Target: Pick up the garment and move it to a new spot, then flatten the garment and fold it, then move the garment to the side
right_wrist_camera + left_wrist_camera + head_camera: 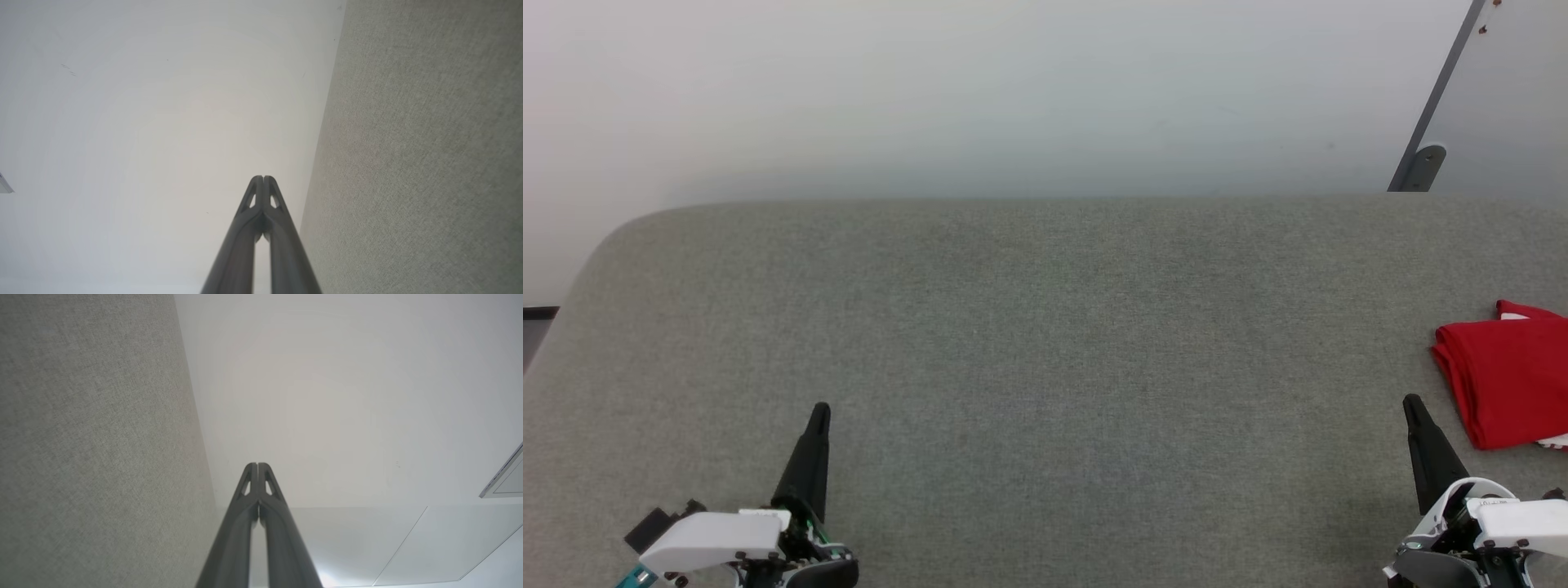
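The garment (1509, 371) lies folded into a compact red bundle at the right edge of the head view, on the grey fabric table (1045, 343); a bit of white trim shows at its lower corner. My right gripper (1413, 406) is at the lower right, shut and holding nothing, just left of the bundle and apart from it. My left gripper (820, 412) is at the lower left, also shut and holding nothing. In the left wrist view the left gripper (257, 465) has its tips pressed together, and the right gripper (263, 178) does the same in the right wrist view.
A pale wall (1013, 98) rises behind the table's far edge. A grey slanted post with a foot (1421, 163) stands at the back right. The table's left corner is rounded (613, 237), with dark floor beyond it.
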You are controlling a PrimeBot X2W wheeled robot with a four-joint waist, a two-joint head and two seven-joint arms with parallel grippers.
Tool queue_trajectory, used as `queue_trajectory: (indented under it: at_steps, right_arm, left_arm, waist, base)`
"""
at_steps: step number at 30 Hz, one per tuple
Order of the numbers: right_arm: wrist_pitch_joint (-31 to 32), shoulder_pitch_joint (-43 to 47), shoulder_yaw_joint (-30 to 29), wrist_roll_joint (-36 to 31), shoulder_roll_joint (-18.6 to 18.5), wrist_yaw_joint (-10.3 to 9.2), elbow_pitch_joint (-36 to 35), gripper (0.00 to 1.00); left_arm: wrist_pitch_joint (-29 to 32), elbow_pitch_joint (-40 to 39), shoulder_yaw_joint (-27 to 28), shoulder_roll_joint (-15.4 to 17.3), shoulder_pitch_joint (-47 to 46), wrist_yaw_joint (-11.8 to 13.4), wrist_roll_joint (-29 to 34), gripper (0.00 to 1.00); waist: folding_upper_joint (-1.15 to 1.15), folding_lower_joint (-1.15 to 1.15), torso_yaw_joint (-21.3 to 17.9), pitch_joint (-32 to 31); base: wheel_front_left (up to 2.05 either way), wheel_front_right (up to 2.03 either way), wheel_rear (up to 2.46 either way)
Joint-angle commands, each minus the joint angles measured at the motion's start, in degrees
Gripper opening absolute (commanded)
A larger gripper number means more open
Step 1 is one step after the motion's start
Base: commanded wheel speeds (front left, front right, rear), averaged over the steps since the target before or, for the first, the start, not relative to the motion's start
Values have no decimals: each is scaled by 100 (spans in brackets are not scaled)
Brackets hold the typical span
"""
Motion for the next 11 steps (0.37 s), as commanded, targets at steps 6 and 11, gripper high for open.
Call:
queue_trajectory:
  at_steps: [6,11]
  right_arm:
    - [12,-15,2,19,21,-6,1,0]
    - [11,-14,3,20,20,-6,1,0]
  left_arm:
    - [14,7,19,-13,-57,-18,26,0]
    - [14,7,20,-14,-56,-18,27,0]
  waist:
    - [0,0,0,0]
    - [0,0,0,0]
  base:
    - [0,0,0]
    - [0,0,0]
